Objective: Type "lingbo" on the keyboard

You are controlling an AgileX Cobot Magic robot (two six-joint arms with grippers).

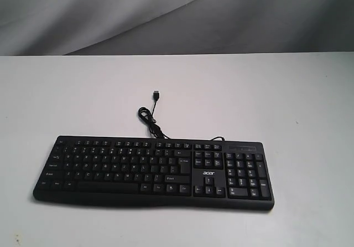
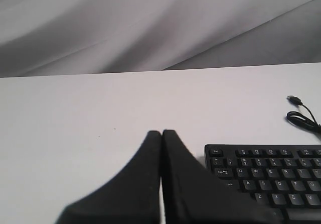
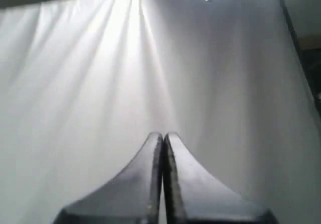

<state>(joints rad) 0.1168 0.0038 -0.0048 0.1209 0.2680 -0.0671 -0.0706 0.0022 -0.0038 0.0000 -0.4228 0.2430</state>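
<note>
End effector states were as follows. The left end effector (image 2: pixel 161 133) was closed, its two black fingers (image 2: pixel 140 179) pressed together along their length with nothing between them. It was held above the white surface (image 1: pixel 66 103), just beside the left end of the keyboard (image 1: pixel 152 169). In the left wrist view one finger overlapped the keyboard's left edge, and contact could not be confirmed. The right end effector (image 3: pixel 164 134) was likewise closed and empty, and its wrist view showed mostly pale draped cloth (image 3: pixel 75 83) behind it.

The keyboard lay flat on the near central part of the surface, its long axis running left to right and its space bar edge nearest. The number pad (image 1: pixel 246 172) sat at the right end, with the white acer logo (image 1: pixel 208 173) to its left. A thin black cable (image 1: pixel 150 119) left the far edge of the keyboard and formed a small coil on the surface. It ended farther away in a USB plug (image 1: pixel 157 94), which lay loose on the surface. Beyond the far edge of the surface hung a grey backdrop (image 1: pixel 166 14).
</note>
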